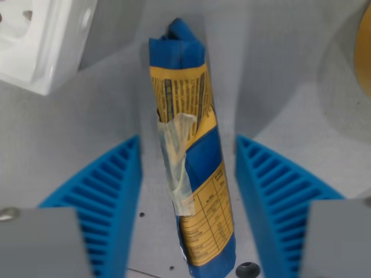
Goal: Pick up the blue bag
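Note:
The blue bag (194, 156) lies lengthwise down the middle of the wrist view, rolled into a long narrow pack with yellow printed labels and a strip of clear tape across its middle. My gripper (188, 191) is open, its two blue ribbed fingers (113, 197) standing on either side of the bag's lower half with a gap on each side. Neither finger touches the bag. The bag rests on the grey table (278, 75).
A white plastic block (43, 40) with holes sits at the upper left corner of the wrist view. A yellow rounded object (364, 52) shows at the right edge. A small black hole (248, 269) marks the table near the bottom.

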Controlling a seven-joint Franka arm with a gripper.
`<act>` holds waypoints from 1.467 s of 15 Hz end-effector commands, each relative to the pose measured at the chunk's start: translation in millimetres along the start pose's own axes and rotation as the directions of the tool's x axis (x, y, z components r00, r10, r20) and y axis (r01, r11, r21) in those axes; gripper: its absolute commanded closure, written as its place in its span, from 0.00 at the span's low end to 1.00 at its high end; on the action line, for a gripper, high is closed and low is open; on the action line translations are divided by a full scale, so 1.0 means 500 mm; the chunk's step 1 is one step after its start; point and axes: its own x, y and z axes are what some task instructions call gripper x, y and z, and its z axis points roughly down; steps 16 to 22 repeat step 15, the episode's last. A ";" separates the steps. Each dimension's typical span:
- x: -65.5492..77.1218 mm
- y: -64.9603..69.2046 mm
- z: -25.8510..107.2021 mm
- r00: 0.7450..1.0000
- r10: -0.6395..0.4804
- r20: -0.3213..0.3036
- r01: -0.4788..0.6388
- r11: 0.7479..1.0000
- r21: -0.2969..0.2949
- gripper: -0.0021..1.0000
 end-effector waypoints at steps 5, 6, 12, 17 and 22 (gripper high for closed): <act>-0.009 -0.003 -0.007 0.998 -0.014 -0.064 0.009 0.997 -0.078 1.00; -0.009 -0.003 -0.007 0.998 -0.014 -0.064 0.009 0.997 -0.078 1.00; -0.025 -0.004 -0.046 0.998 -0.014 -0.056 0.010 0.997 -0.074 1.00; -0.031 -0.003 -0.076 0.999 -0.015 -0.050 0.011 0.997 -0.070 1.00; -0.031 -0.003 -0.076 0.999 -0.015 -0.050 0.011 0.997 -0.070 1.00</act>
